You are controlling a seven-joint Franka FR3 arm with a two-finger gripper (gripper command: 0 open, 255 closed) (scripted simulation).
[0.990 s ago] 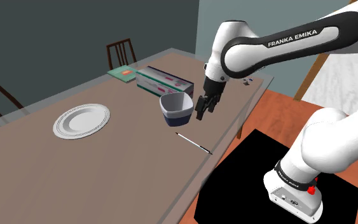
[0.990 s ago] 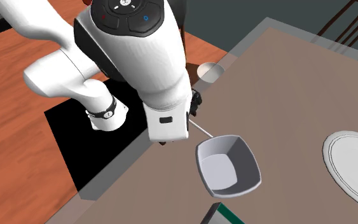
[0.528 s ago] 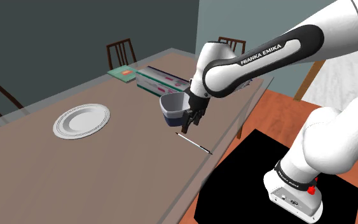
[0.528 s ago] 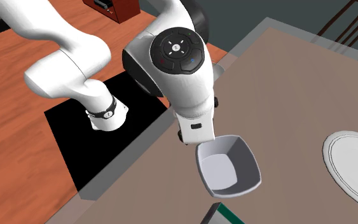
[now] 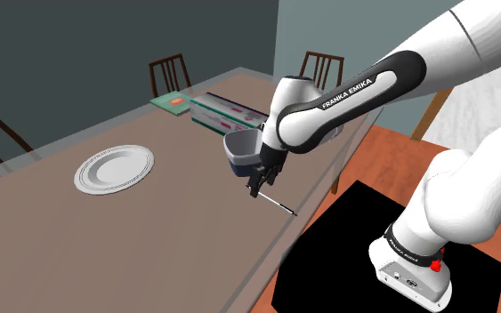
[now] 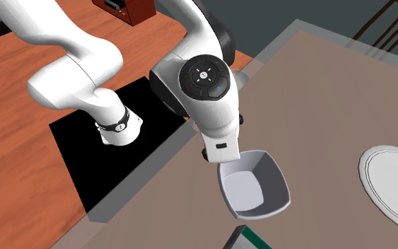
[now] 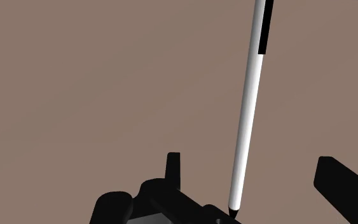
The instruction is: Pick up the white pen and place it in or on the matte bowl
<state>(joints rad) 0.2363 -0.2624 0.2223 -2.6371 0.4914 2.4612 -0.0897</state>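
Note:
A thin white pen (image 5: pixel 276 204) with a black tip lies on the brown table close to its edge, in front of the bowl. The bowl (image 5: pixel 243 151) is squarish, pale inside with a dark blue base, and it also appears beside the arm's hand in the second exterior view (image 6: pixel 253 185). My gripper (image 5: pixel 259 183) is low over the pen's end nearest the bowl. In the wrist view the gripper (image 7: pixel 250 160) is open, its fingers (image 7: pixel 173 167) standing wide apart. The pen (image 7: pixel 247 121) lies on the table between them, touched by neither.
A white plate (image 5: pixel 113 169) rests further along the table, a long printed box (image 5: pixel 230 113) sits behind the bowl, and a green book (image 5: pixel 172 103) lies near the far edge. Chairs (image 5: pixel 169 73) stand along the far side. The table edge (image 5: pixel 303 222) is just past the pen.
The arm has swung from beside the bowl toward the shoulder view's left and come down over the pen. The fingers have stayed open; pen and bowl have not moved.

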